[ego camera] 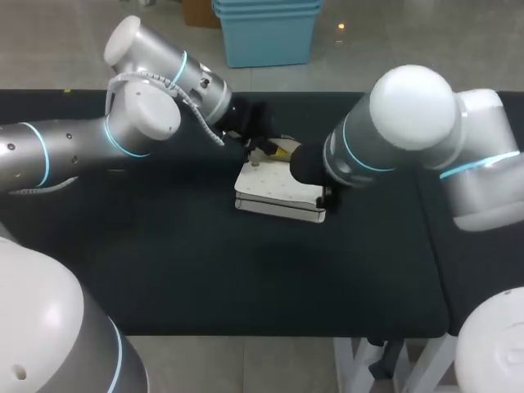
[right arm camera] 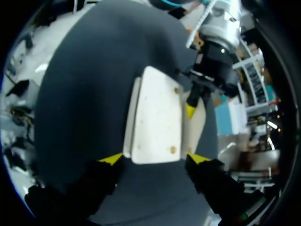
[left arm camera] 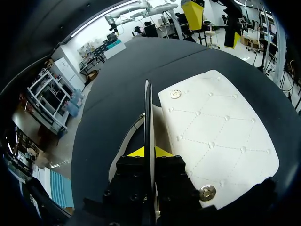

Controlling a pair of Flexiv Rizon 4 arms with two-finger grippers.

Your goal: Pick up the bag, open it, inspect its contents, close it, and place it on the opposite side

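Observation:
A white quilted bag (ego camera: 277,191) lies flat in the middle of the black table. My left gripper (ego camera: 268,149) is at its far edge, shut on the bag's thin flap (left arm camera: 147,117), which stands on edge between the yellow tips. Beside the flap lies the bag's white face (left arm camera: 221,136) with two metal snaps. My right gripper (right arm camera: 154,158) is open above the bag's right end (right arm camera: 155,117), one yellow tip off each side, touching nothing. In the head view its fingers are hidden under the right wrist (ego camera: 315,168). The left gripper (right arm camera: 190,109) shows ahead of it.
The black table top (ego camera: 205,270) stretches wide on all sides of the bag. Its front edge runs below the bag in the head view. Both arms meet over the bag, close to each other.

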